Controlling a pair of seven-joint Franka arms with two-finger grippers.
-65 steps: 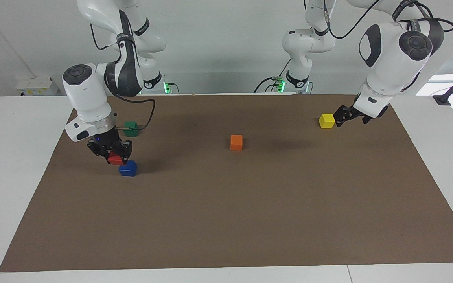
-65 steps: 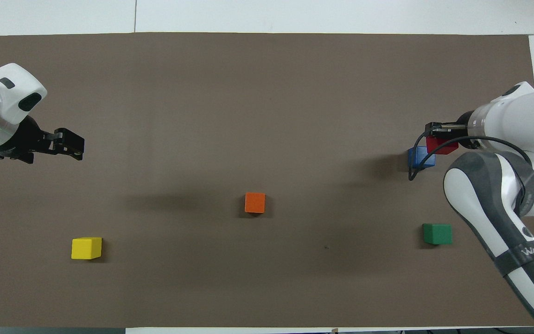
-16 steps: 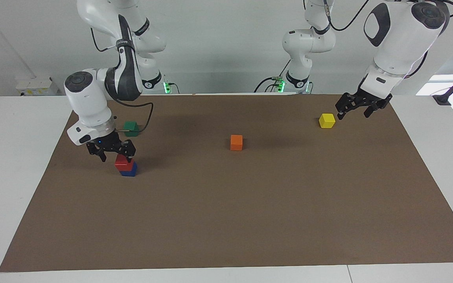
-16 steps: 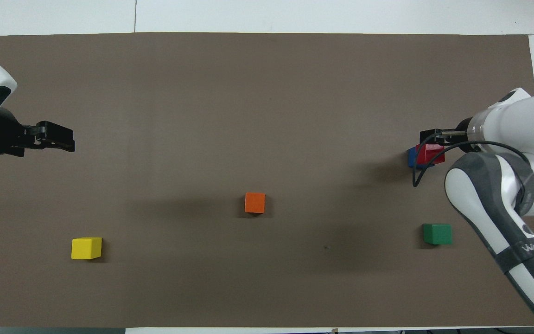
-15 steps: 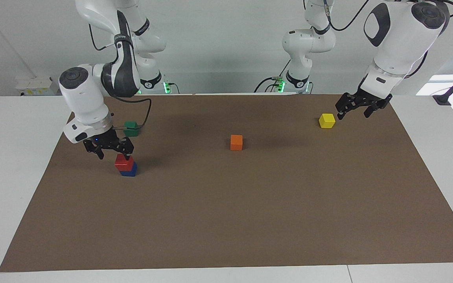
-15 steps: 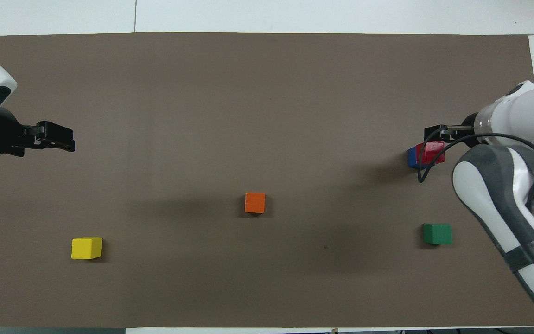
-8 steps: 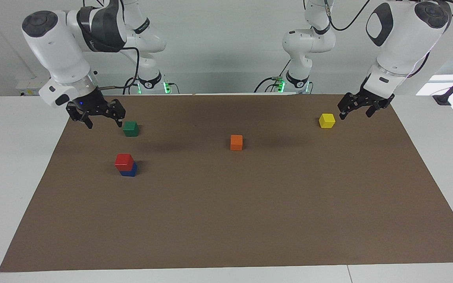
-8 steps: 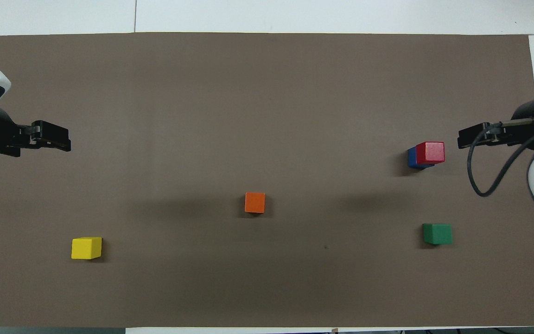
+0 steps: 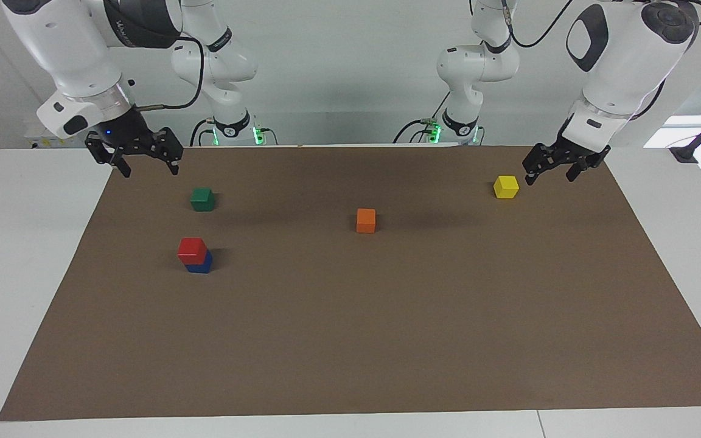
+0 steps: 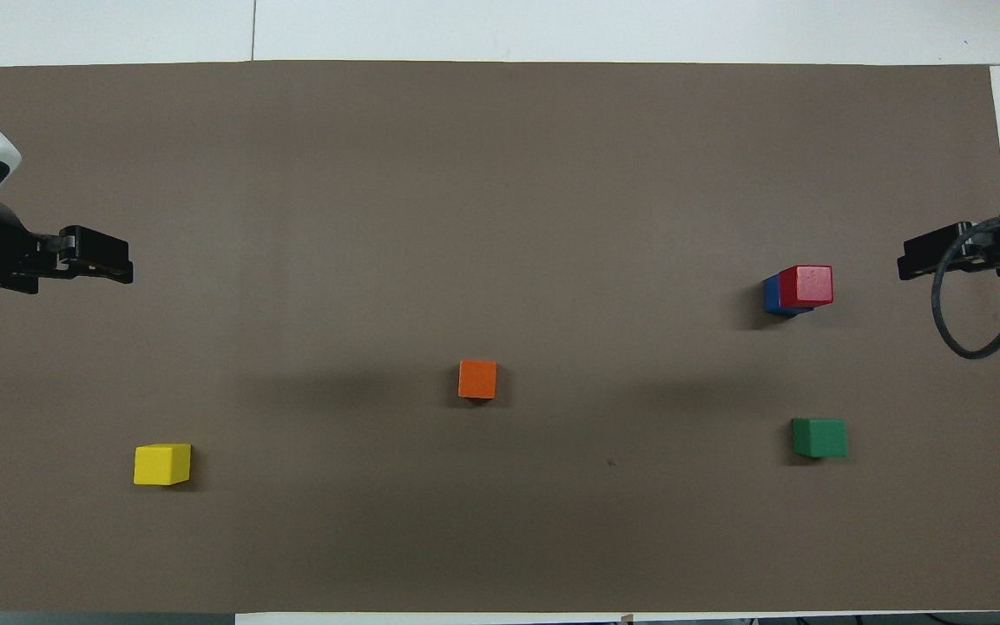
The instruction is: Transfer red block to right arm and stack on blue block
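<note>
Right hand (image 9: 141,159) raised over the table edge at the right arm's end, fingers spread wide, empty, probably backed off so the stack stays undisturbed. Small green cube (image 9: 202,199) sits nearer the robots than the stack. Small bright red cube (image 9: 191,249) rests on the deep blue cube (image 9: 201,265), slightly offset but seated; task looks done. Orange cube (image 9: 366,220) mid brown mat (image 9: 350,340). Yellow cube (image 9: 506,186) beside the left hand (image 9: 554,168), which waits raised, wide, empty.

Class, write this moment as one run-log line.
red block: on blue block | right claw: open, raised, empty | left claw: open, waiting near yellow block
</note>
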